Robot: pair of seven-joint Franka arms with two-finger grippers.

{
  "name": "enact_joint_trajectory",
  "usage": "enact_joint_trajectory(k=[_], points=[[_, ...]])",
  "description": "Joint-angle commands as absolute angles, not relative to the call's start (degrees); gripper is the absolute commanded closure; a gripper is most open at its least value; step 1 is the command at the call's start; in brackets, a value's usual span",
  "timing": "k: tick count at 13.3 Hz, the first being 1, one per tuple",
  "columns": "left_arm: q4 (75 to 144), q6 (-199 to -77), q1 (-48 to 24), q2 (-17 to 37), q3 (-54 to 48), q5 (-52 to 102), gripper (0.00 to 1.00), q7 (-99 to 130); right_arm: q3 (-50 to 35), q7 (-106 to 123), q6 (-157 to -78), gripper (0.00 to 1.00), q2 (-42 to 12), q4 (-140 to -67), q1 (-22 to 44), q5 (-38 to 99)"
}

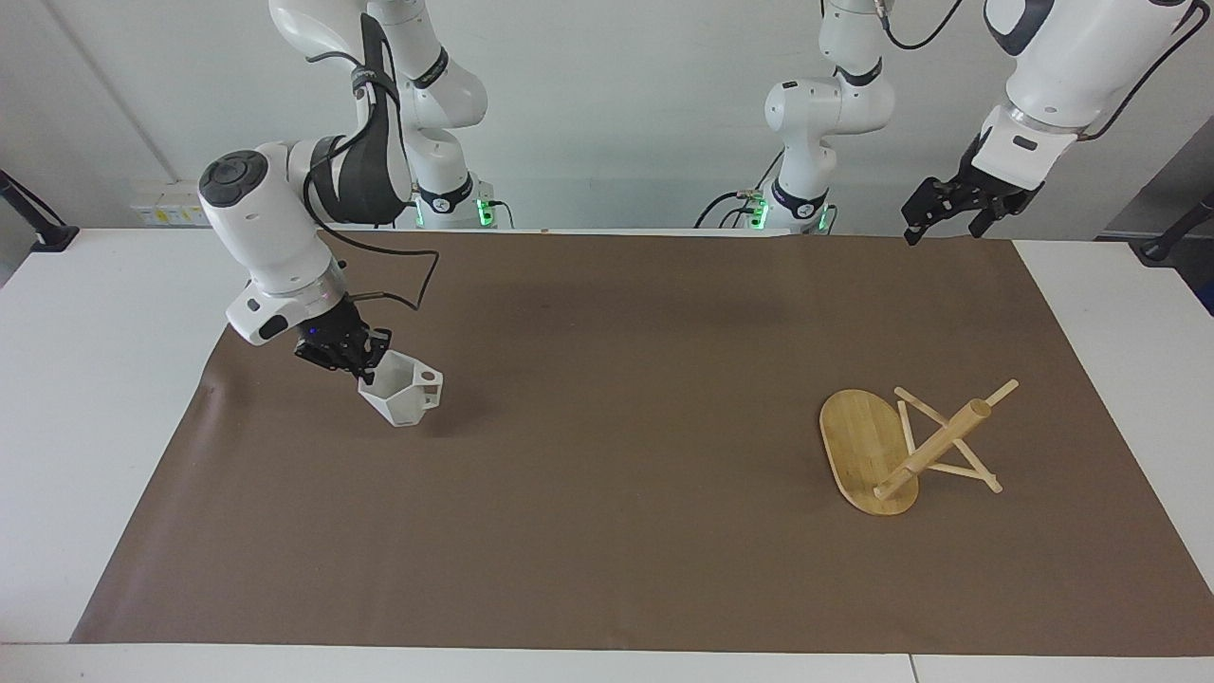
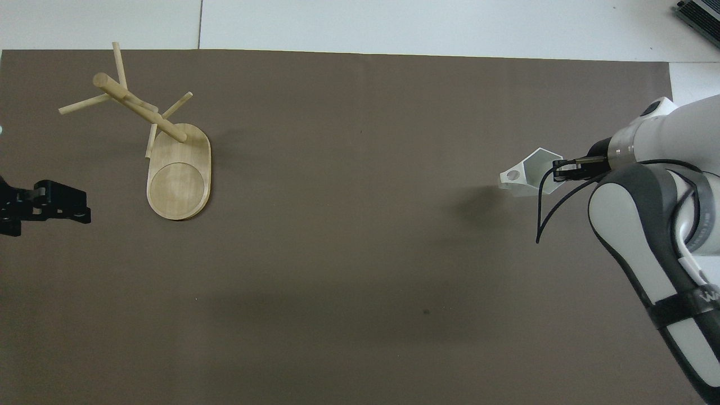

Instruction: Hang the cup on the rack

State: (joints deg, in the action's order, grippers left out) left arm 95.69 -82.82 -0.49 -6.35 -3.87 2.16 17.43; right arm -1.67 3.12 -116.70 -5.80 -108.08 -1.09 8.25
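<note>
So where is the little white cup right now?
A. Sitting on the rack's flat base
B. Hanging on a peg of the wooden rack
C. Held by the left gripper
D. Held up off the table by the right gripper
D: the right gripper is shut on the rim of the cup and holds it tilted in the air, its shadow on the brown mat below, well apart from the rack.
</note>
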Motion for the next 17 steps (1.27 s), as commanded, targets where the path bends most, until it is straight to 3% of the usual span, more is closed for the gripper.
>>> enact_joint_trajectory(k=[1,4,7,11,17], points=[[100.9,-79.1,-0.4,-10.2,-3.6,7.0,0.00,30.6,-4.6,0.9,-113.3,1.00,-3.3,-108.3,-1.7,12.6],[108.6,-79.1,0.5,-14.6,-3.4,14.2,0.00,45.3,-9.9,1.0,-111.7,1.00,-1.2,-108.3,-1.7,14.8],[111.3,-80.2,3.5,-15.9,-3.4,24.1,0.00,60.4,-15.8,0.5,-111.7,1.00,1.0,-108.3,-1.7,23.8],[121.7,-92.2,7.4,-20.9,-3.5,39.1,0.00,74.2,-21.8,-11.7,-112.8,1.00,2.3,-103.6,-1.6,35.2],[126.1,-101.2,9.8,-18.9,-3.5,59.1,0.00,80.5,-31.2,-24.9,-120.1,1.00,2.3,-100.8,-1.6,35.3]])
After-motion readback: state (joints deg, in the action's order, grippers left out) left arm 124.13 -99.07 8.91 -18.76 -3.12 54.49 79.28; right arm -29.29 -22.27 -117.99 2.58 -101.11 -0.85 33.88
